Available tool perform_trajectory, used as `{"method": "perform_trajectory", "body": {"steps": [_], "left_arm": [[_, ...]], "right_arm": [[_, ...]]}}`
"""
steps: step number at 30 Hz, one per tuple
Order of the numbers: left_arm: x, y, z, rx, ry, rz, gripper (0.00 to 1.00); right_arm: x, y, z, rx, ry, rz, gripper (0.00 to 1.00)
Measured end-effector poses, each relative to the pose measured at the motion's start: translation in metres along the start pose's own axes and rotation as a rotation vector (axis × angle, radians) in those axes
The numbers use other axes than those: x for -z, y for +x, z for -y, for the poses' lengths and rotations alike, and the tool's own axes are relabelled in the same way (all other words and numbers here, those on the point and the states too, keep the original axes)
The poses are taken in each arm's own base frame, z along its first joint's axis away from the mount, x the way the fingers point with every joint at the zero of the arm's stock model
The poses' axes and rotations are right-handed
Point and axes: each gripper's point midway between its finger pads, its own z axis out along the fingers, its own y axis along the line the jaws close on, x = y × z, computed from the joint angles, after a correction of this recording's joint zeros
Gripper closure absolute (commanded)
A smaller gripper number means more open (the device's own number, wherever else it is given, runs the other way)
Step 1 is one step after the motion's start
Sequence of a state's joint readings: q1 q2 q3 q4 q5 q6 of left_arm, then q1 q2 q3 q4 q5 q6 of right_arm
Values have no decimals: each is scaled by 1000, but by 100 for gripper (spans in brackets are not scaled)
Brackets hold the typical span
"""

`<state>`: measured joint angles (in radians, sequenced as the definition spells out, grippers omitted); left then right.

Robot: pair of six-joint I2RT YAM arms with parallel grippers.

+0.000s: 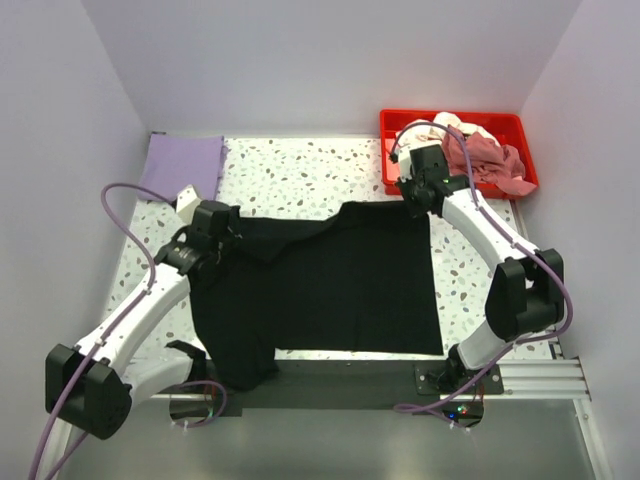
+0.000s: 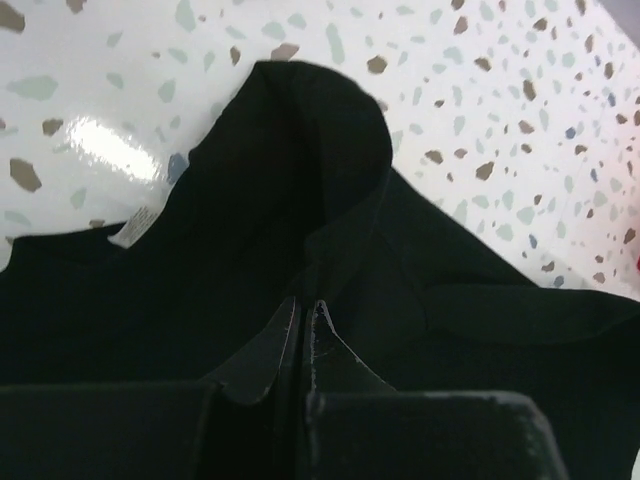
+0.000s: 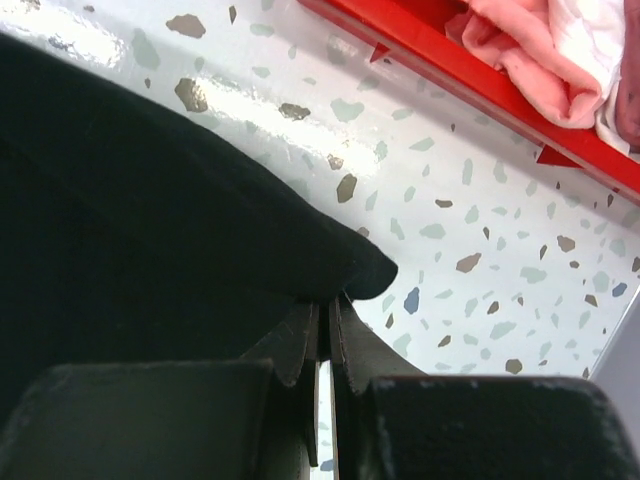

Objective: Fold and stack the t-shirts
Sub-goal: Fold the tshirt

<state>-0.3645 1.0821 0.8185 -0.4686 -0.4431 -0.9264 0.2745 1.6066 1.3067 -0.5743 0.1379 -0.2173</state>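
Speckled terrazzo table [image 1: 300, 175] — black t-shirt [image 1: 340, 280] spread out; left gripper [image 2: 308, 306] and right gripper [image 3: 325, 310] both pinched onto its cloth; neck label [image 2: 132, 230] unreadable.

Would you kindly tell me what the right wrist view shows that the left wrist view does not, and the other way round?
Only the right wrist view shows the red tray, with a pink shirt and some white cloth bunched in it. Only the left wrist view shows a small pale label at the edge of the black t-shirt. Both show that shirt lying on the speckled table, and that arm's own gripper closed on it: the right gripper at a corner, the left gripper on a fold.
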Motion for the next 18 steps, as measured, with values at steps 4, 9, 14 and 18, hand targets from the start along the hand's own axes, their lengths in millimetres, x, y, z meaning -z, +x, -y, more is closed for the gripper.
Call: {"method": "perform_trajectory", "body": {"steps": [4, 9, 14, 18], "left_arm": [[5, 24, -22, 22, -39, -49, 100], [17, 40, -46, 50, -69, -79, 100], [25, 62, -65, 69, -66, -127, 100], [29, 90, -82, 65, -79, -215, 52]], "right_arm": [[2, 6, -1, 8, -3, -15, 100], [11, 16, -3, 3, -14, -30, 98], [21, 39, -8, -50, -12, -59, 70], [32, 68, -16, -127, -11, -84, 40]]}}
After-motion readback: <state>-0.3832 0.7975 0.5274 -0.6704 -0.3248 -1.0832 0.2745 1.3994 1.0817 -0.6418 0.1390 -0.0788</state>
